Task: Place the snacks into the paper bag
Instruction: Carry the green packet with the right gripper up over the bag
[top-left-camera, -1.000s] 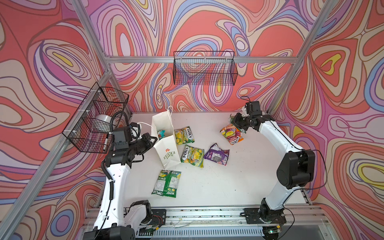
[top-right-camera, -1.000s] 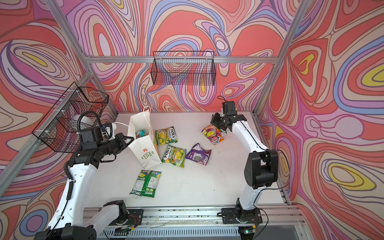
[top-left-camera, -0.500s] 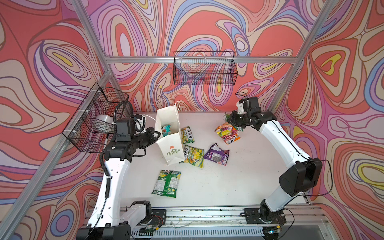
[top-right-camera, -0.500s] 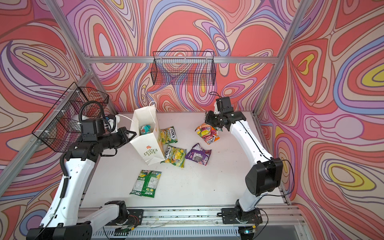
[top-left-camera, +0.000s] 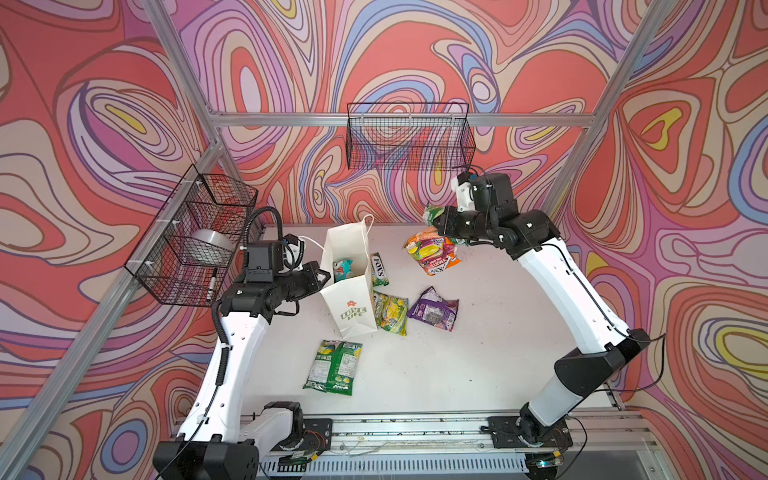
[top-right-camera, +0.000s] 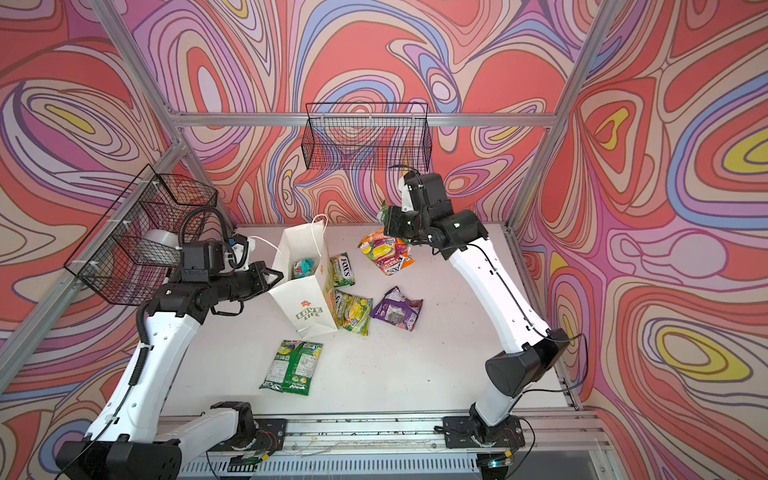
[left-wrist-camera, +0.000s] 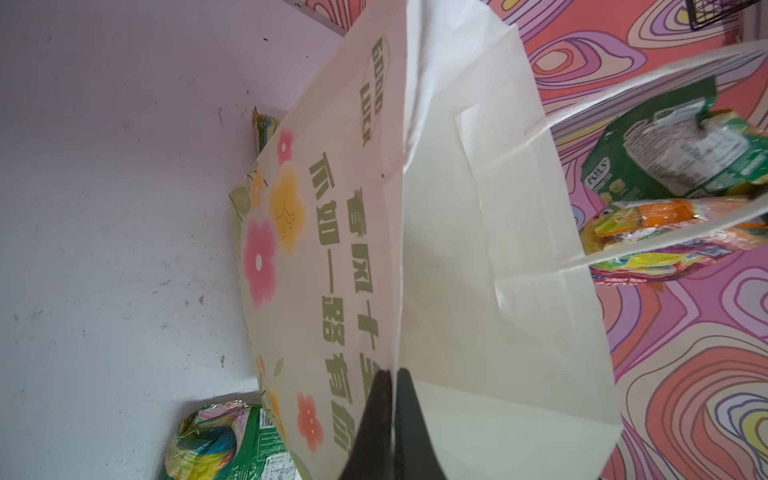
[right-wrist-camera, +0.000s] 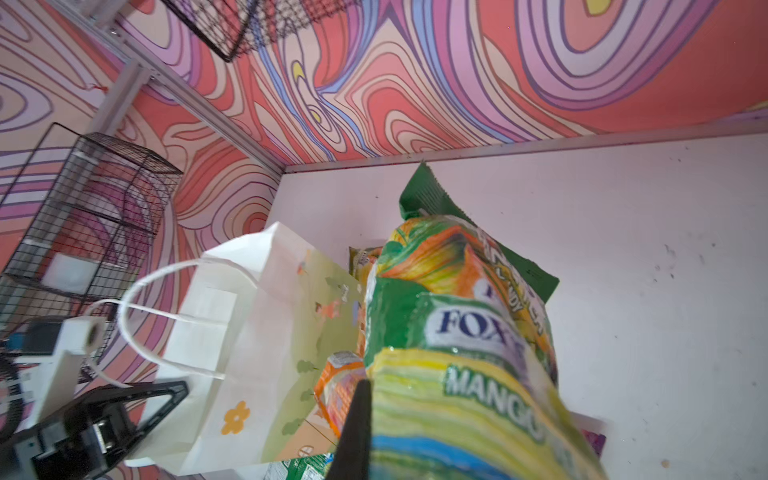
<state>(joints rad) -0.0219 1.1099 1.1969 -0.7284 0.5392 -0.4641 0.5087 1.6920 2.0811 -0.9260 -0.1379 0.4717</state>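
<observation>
Top view: right hand (top-left-camera: 436, 222) clamping snacks (top-left-camera: 430, 213), left hand (top-left-camera: 320, 277) pinching paper bag (top-left-camera: 353, 309). Could spill dangling orange packet (top-left-camera: 432, 254) at two o'clock of bag.

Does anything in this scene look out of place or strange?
The right gripper grips a green packet, and an orange packet seems to hang along with it: two at once. The left gripper pinches the paper bag by its rim.

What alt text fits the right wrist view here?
A green-yellow FOX'S mango packet, clamped in the right hand, fills the foreground above a white table. Beside it stands the open white paper bag with cord handles, the left hand at its rim; a black wire basket hangs on the swirl-patterned wall.
</observation>
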